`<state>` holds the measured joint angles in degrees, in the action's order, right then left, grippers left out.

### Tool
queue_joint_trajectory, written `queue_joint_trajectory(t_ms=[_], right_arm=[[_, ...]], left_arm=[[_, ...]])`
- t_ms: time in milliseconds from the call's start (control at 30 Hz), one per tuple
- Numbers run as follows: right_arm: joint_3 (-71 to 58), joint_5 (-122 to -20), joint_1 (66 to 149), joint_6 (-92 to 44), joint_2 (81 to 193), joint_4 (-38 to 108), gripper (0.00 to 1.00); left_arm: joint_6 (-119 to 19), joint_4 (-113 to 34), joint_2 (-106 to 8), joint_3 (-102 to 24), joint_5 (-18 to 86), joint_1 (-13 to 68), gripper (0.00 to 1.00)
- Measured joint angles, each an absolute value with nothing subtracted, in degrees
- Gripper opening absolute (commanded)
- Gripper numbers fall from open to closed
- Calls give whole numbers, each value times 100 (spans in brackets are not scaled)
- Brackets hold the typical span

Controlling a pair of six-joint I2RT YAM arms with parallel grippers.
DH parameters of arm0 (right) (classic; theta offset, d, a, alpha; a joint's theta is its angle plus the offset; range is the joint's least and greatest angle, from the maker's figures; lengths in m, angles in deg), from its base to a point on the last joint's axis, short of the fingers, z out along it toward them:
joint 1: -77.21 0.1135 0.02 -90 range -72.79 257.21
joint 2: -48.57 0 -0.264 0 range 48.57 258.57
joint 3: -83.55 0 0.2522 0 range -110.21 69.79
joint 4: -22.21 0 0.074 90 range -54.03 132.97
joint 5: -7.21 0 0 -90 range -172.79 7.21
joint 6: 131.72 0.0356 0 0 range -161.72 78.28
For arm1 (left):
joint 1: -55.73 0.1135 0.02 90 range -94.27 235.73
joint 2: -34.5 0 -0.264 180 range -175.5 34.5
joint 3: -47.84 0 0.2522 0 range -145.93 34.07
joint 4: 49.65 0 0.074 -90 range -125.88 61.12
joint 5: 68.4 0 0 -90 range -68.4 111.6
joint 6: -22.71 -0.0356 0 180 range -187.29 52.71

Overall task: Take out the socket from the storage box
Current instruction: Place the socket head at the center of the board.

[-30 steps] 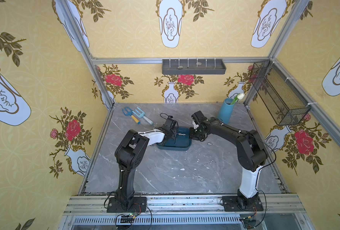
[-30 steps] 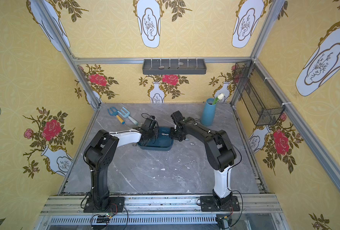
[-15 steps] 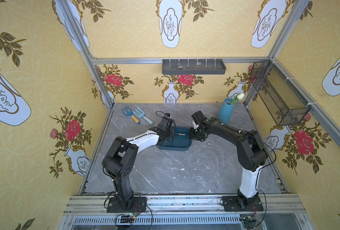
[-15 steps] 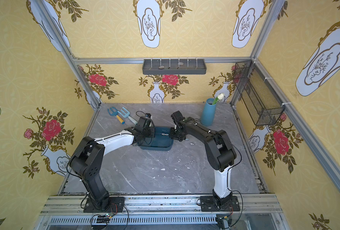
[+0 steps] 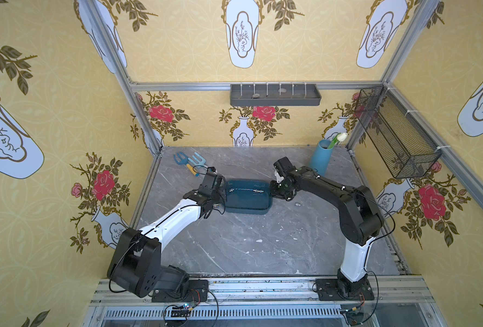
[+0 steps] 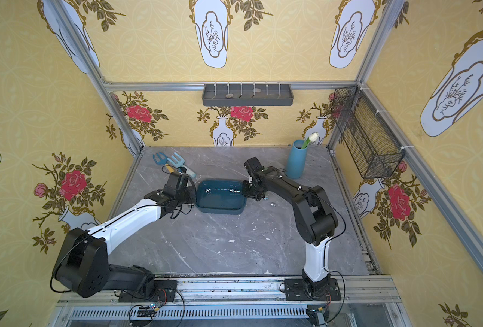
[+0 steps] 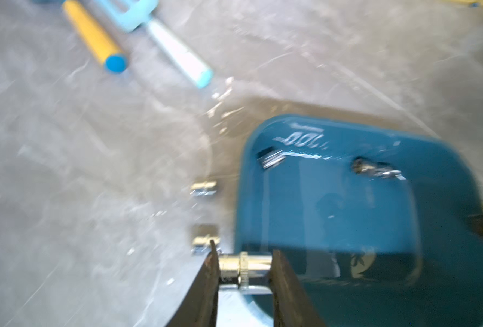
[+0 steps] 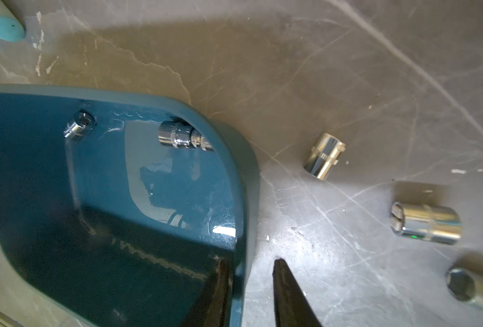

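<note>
Reaching, left tool apparently clasping socket

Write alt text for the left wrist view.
The left gripper holds a chrome socket at the rim of the teal storage box. Two more sockets lie on the marble table beside the box, others inside it, garden-tool handles beyond.

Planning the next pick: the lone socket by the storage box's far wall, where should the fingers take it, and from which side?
Probably across the round barrel of the lone socket, from above: it lies on its side on the storage box floor beside the wall, which blocks a sideways approach.
</note>
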<state>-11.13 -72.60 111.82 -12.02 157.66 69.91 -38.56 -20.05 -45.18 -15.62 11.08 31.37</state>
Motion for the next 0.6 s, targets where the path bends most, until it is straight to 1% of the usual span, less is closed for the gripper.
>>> queue_joint_trajectory(t_ms=[133, 300, 600], right_arm=[[-1172, -7281, 11182, -1292, 15710, 7023, 33], [-1286, -7303, 11187, -1314, 15686, 7039, 33], [-1319, -7421, 11224, -1349, 15517, 7056, 34]], left_arm=[[-3664, -2003, -4455, -982, 1075, 3528, 25], [-3467, -2173, -4805, -593, 1180, 3765, 23], [-3235, -2521, -5268, -596, 1210, 3848, 24]])
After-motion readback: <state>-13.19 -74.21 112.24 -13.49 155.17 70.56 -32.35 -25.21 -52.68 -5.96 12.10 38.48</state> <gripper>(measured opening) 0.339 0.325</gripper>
